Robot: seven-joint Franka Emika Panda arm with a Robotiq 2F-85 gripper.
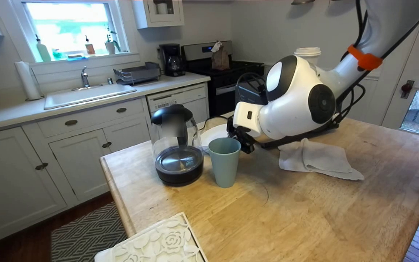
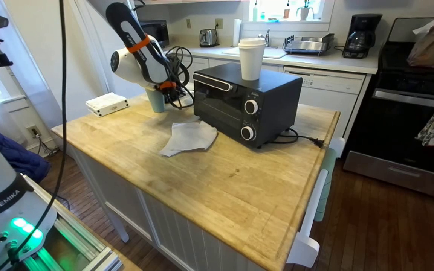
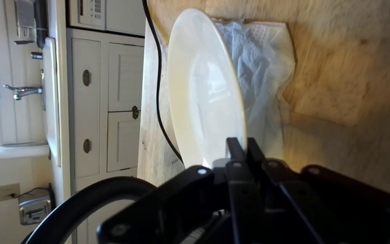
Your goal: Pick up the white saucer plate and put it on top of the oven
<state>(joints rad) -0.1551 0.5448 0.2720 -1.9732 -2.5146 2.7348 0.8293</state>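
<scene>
The white saucer plate (image 3: 208, 88) fills the middle of the wrist view, seen at a slant. My gripper (image 3: 244, 145) is shut on its near rim, one finger on each side. I cannot tell if the plate touches the table. In an exterior view, part of the plate (image 1: 215, 134) shows behind the teal cup, beside my gripper (image 1: 241, 140). The black oven (image 2: 220, 101) stands on the table with its glass door, bar handle and knobs in view. It is partly hidden by my arm in an exterior view (image 1: 247, 91).
A lidded white cup (image 2: 251, 60) stands on the oven. The teal cup (image 1: 224, 163) and glass kettle (image 1: 178, 165) stand close to my gripper. A folded white cloth (image 1: 318, 160) lies nearby. Crumpled white material (image 3: 256, 74) lies beside the plate. A black cord (image 3: 159, 84) crosses the table.
</scene>
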